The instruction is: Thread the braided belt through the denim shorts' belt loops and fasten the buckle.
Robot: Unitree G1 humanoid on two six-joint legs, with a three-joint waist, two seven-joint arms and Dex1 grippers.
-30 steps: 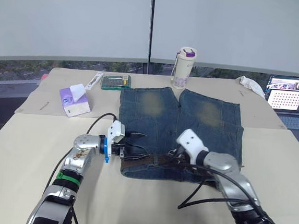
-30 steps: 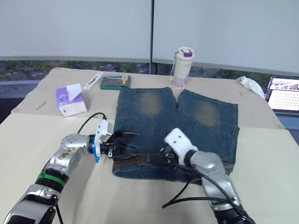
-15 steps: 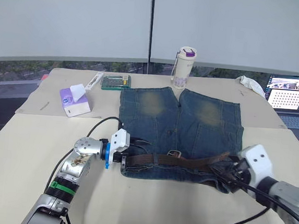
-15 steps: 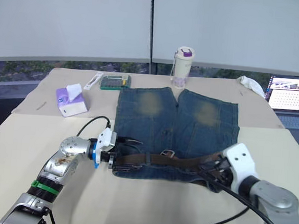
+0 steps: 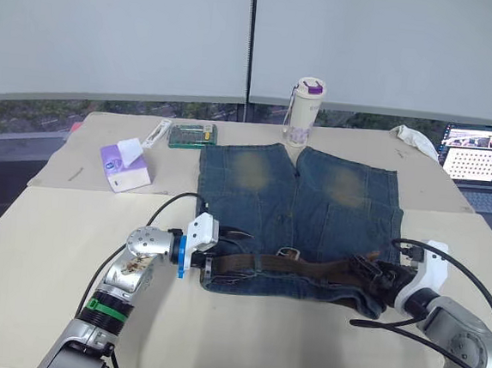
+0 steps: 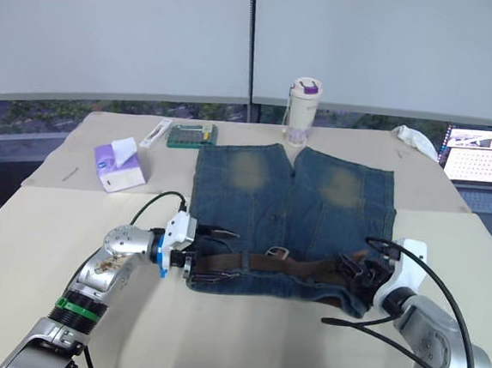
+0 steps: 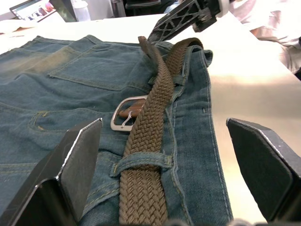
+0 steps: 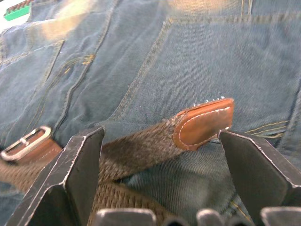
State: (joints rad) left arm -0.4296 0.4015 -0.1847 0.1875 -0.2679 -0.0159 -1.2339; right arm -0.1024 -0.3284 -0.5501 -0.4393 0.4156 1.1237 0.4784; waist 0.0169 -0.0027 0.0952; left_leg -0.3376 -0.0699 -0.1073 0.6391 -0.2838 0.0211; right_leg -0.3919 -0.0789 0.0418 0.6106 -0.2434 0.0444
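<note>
the braided belt is seen lying along the waistband of the denim shorts, its long axis running across the desk from the robot's left to its right, near the front edge of the spread cloth.

at the left end of the waistband the left claw is held with its jaws spread wide and nothing between them; in the left wrist view the woven strap is seen running straight away from this claw, passed under at least one of the belt loops. just beyond that loop the metal buckle is seen lying flat on the denim, beside the strap.

at the right end of the waistband the right claw is likewise held open and empty. the leather belt tip is seen lying loose on the denim directly ahead of it, between its two fingers but touched by neither.

the fastening is judged to turn on this: the tip lies nearest the right claw and must be carried leftward along the belt's own axis to the buckle near the middle of the waistband.
</note>
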